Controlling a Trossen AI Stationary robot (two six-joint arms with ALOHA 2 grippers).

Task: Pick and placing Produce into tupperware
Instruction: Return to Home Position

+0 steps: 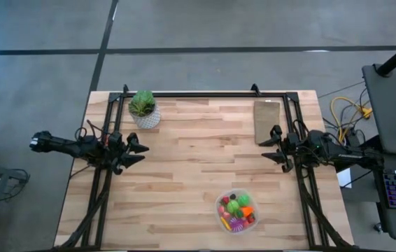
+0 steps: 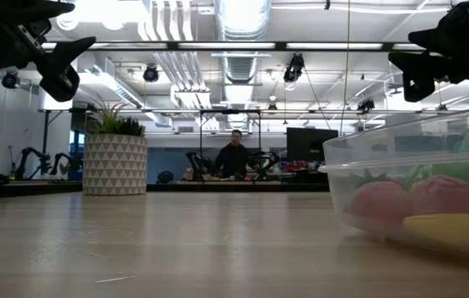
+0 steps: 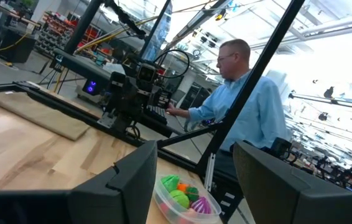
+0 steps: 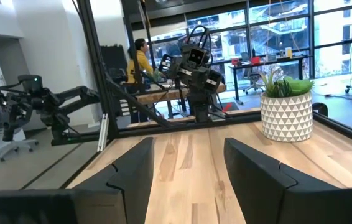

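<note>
High view: produce (image 1: 234, 206) fills tupperware (image 1: 217, 211) — left gripper (image 1: 136, 150) and right gripper (image 1: 273, 145), fingers wide, empty, should settle level, well apart.

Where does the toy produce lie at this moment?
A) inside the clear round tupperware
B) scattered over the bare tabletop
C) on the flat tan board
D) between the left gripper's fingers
A: the high view shows the produce heaped together inside the tupperware, while the left gripper and the right gripper hang open and empty, well apart from it on either side.
</note>
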